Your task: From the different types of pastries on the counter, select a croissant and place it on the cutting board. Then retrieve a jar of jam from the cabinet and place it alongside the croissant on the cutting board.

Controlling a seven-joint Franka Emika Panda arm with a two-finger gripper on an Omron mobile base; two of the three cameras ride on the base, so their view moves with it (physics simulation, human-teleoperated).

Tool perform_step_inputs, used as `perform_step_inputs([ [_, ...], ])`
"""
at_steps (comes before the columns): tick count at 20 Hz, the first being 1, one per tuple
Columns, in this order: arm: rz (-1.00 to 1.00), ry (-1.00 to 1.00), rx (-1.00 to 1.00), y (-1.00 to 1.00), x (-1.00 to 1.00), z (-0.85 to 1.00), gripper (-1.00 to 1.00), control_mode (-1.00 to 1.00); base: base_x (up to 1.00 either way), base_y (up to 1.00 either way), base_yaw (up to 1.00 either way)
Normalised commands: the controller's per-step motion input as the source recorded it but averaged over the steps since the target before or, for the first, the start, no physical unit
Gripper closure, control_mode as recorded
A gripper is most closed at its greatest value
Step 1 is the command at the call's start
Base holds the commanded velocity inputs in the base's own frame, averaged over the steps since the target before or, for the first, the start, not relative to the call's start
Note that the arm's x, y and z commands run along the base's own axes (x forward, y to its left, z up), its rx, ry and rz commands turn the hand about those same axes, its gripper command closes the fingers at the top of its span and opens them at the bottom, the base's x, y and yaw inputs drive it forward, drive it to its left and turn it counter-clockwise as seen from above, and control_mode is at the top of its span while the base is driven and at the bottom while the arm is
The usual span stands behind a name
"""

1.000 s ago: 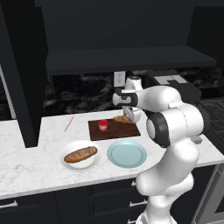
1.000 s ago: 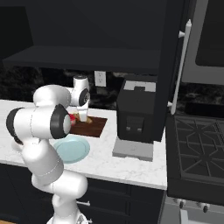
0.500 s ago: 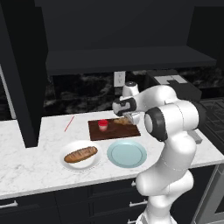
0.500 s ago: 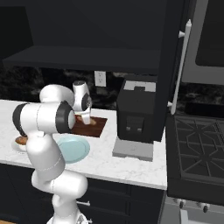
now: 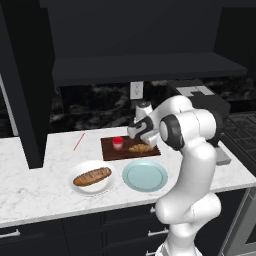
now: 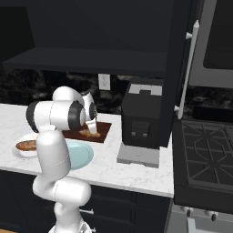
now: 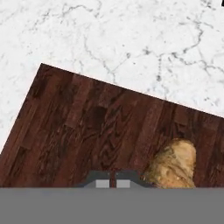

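Croissant: the croissant (image 5: 141,148) lies on the cutting board (image 5: 110,151), toward its right end and front edge; in the hand view its end (image 7: 175,165) shows just right of the fingertips.
Jar of jam: the jar of jam (image 5: 117,143) stands upright on the same board, left of the croissant and apart from it, near the back edge.
Board: it sits on the bench (image 5: 35,175) toward the back, behind the pale blue plate (image 5: 145,175).
Other pastry: the oblong loaf (image 5: 92,176) rests on a white plate (image 5: 80,170) near the bench's front edge, left of the blue plate.
Gripper: the gripper (image 7: 113,183) hangs low over the board, pointing down at bare wood beside the croissant.
Jaws: pressed together, only a thin seam between the two tips, holding nothing.
Stage, as I judge it: only the croissant has shifted on the board, toward the front, and the step in hand is still with the croissant.
Doing it well: lift straight up first, before any sideways swing, since the croissant is close to the fingertips and a lateral drift could nudge it off the board's front edge.
Risk: the jar is small and could tip if the hand sweeps left at this height; rise clear of its lid before turning.
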Motion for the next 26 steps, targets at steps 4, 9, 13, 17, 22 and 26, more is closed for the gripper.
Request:
perform_step_inputs([
  [4, 0.00, 0.00, -0.03, 0.00, 0.44, -0.07, -1.00, -1.00, 0.00, 0.00, 0.00],
  [9, 0.00, 0.01, 0.12, -0.14, 0.15, 0.58, -1.00, -1.00, 0.00, 0.00, 0.00],
  [13, 0.04, 0.03, 0.15, -0.06, -0.30, 0.99, -1.00, -1.00, 0.00, 0.00, 0.00],
  [17, 0.01, 0.00, 0.14, 0.04, -1.00, 0.24, -1.00, -1.00, 0.00, 0.00, 0.00],
  [22, 0.00, -0.06, 0.02, 0.34, -1.00, -0.12, -1.00, -1.00, 0.00, 0.00, 0.00],
  [26, 0.00, -0.16, 0.00, 0.48, -1.00, -0.27, -1.00, -1.00, 0.00, 0.00, 0.00],
])
